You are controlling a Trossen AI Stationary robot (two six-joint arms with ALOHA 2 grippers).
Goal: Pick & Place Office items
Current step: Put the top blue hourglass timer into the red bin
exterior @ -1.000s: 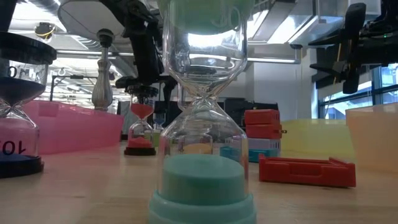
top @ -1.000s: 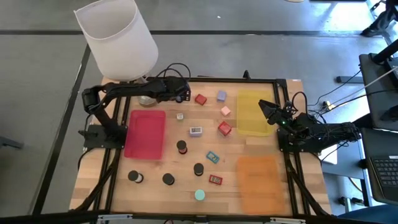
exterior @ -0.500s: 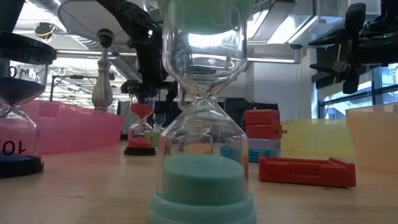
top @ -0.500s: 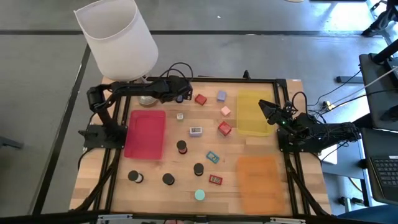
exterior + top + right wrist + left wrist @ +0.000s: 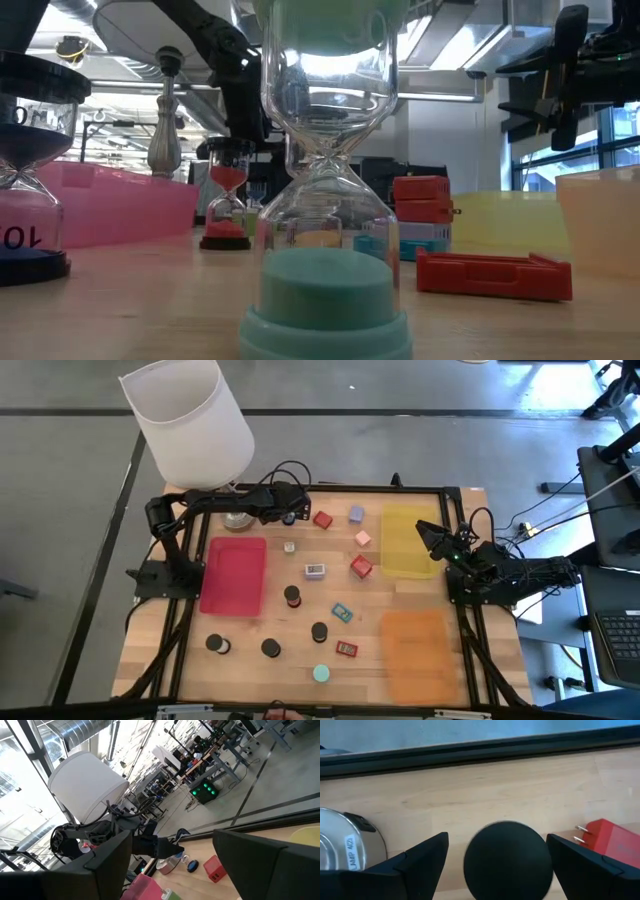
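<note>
The office items lie scattered on the wooden table [image 5: 300, 660]: black round pieces [image 5: 271, 648], a teal one [image 5: 320, 673], small red [image 5: 322, 519], lavender [image 5: 356, 514] and pink [image 5: 363, 538] blocks, and flat rectangles. My left gripper [image 5: 293, 512] is at the far left, open, slanting down. Its fingers stand on either side of a black round piece [image 5: 507, 860] with a clear gap on the left side only. The red block [image 5: 615, 840] lies just beside it. My right gripper [image 5: 425, 532] waits open above the yellow mat's edge, holding nothing.
A lamp with a white shade [image 5: 190, 420] and silver base [image 5: 345, 850] stands close by my left gripper. Red [image 5: 234, 575], yellow [image 5: 408, 540] and orange [image 5: 415, 650] mats lie on the table. A black frame rail [image 5: 480, 752] runs along the far edge.
My left gripper has sunk toward the black round piece at the far left, staying open. The items have not moved.
</note>
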